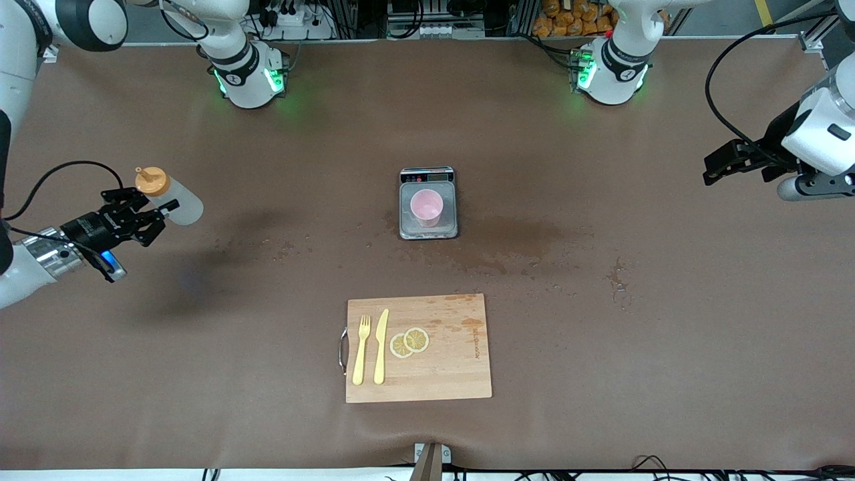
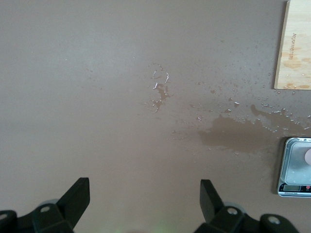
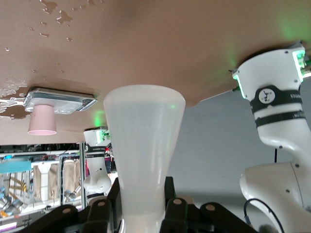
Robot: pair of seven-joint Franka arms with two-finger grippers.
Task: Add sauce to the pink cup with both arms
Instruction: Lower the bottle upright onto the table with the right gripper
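My right gripper [image 1: 162, 212] is shut on the sauce bottle [image 1: 179, 202], a whitish squeeze bottle with an orange cap. It holds the bottle tilted in the air over the bare table at the right arm's end. In the right wrist view the bottle [image 3: 144, 141] sits between the fingers [image 3: 172, 194]. The pink cup [image 1: 426, 206] stands upright on a small scale [image 1: 428, 229] at mid table. The cup [image 3: 42, 119] also shows in the right wrist view. My left gripper [image 1: 716, 168] is open and empty, up over the left arm's end of the table, and waits [image 2: 145, 191].
A wooden cutting board [image 1: 447, 374] lies nearer the front camera than the scale, with a yellow fork [image 1: 361, 351], a knife [image 1: 381, 346] and two lemon slices [image 1: 409, 342] on it. Wet stains [image 1: 528, 244] spread beside the scale. The scale [image 2: 295, 167] shows in the left wrist view.
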